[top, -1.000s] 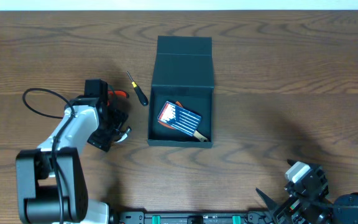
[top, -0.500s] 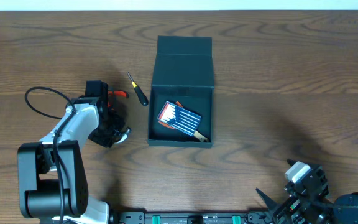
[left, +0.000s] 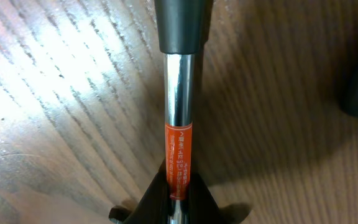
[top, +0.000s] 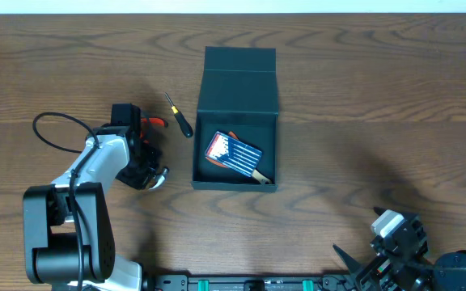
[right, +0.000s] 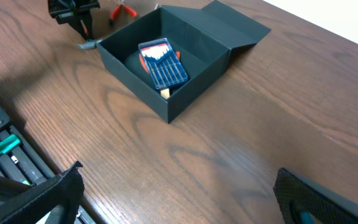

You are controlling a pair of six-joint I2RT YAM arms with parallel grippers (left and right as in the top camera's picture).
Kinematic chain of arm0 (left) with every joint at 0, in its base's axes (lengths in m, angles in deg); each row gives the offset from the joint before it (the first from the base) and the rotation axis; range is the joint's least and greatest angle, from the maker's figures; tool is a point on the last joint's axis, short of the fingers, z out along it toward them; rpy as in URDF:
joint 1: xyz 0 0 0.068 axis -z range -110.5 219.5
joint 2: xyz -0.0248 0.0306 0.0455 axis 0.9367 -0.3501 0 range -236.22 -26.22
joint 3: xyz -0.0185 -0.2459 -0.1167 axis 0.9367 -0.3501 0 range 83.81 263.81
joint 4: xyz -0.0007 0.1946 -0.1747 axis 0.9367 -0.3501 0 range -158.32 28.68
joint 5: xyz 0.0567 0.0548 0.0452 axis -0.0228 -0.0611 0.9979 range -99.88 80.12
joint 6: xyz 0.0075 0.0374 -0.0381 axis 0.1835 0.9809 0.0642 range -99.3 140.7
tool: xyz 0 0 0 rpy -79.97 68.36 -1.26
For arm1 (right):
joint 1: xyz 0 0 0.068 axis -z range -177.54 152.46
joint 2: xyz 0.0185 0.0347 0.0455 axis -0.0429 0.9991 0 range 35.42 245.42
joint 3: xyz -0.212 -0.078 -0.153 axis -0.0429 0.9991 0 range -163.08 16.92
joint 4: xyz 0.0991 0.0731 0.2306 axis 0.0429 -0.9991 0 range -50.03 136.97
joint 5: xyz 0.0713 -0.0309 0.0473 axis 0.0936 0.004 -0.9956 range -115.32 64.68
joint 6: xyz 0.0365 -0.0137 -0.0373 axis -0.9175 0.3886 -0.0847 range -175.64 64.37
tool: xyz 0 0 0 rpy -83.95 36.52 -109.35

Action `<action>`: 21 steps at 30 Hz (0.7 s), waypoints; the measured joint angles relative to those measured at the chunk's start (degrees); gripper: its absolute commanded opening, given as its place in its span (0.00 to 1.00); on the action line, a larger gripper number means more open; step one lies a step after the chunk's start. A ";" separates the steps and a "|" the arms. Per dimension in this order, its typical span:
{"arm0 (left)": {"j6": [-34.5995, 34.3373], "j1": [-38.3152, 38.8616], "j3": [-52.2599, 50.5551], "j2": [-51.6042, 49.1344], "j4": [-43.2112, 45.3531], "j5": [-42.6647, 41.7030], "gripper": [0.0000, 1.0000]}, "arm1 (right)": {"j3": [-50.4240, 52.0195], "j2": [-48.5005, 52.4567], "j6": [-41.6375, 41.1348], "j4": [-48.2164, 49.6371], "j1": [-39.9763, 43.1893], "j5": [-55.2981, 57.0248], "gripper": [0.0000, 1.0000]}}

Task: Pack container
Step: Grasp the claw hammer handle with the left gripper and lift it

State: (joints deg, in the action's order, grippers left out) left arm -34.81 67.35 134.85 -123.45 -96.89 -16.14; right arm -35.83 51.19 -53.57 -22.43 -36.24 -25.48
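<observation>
Barely shifted since earlier, the left gripper [top: 149,173] clamps a chrome, orange-labelled tool shaft [left: 179,124] (bound for the matte dark teal cardboard container [top: 239,89]); the right gripper [right: 179,182] gapes idle.

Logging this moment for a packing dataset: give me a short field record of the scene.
container: open, lid flap folded back
inside: blue-white bit case lying on other items
left end effector: shut on chrome-shaft tool, left of container
right end effector: open, empty, away from container
outside the box: black-handled screwdriver on the table
</observation>
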 measured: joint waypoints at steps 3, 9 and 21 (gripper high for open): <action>0.00 0.00 -0.02 0.26 0.57 -0.02 0.06 | 0.00 0.00 -0.02 0.00 0.00 0.00 0.99; 0.00 0.00 -0.07 4.52 1.09 -0.02 0.06 | 0.00 0.00 -0.02 0.00 0.00 0.00 0.99; -0.24 5.31 1.20 23.08 0.98 -0.83 0.06 | 0.00 0.00 0.00 0.00 0.00 0.00 0.99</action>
State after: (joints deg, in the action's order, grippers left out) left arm -35.05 72.66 136.06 -100.37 -95.91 -16.97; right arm -35.83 51.19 -53.57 -22.43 -36.24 -25.48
